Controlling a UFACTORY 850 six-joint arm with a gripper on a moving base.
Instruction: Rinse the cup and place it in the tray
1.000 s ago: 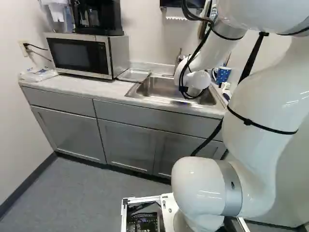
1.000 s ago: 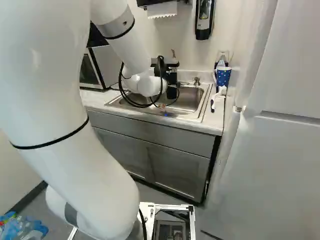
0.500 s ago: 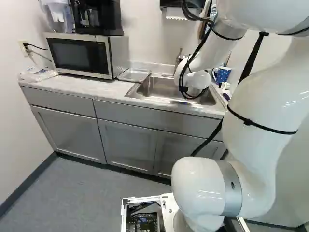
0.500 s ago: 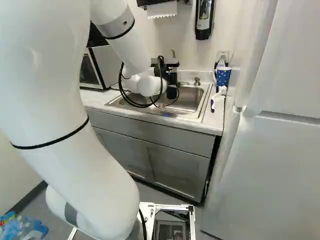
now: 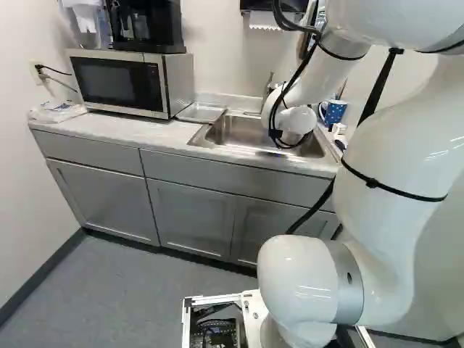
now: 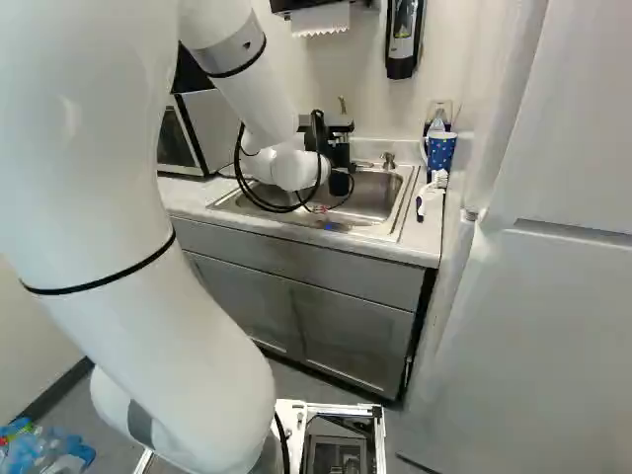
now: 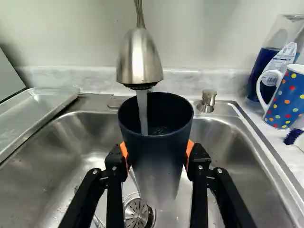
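Gripper point(image 7: 157, 153) clamped on dark cup point(image 7: 156, 178), mouth up over sink point(image 7: 61, 149); water point(image 7: 142, 110) from faucet point(image 7: 139, 59) falling inside. Best: firm grip, gentle tilt and swirl, rim clear of spout; drain fully before tray point(image 7: 35, 111), beside basin.

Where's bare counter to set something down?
Bare: strip of counter between the microwave and its front edge; small corner right of the sink in the right base view, nearer than the brush.
Crowded: beyond the brush, with mug and bottle; under the faucet, where the hand grips the cup.
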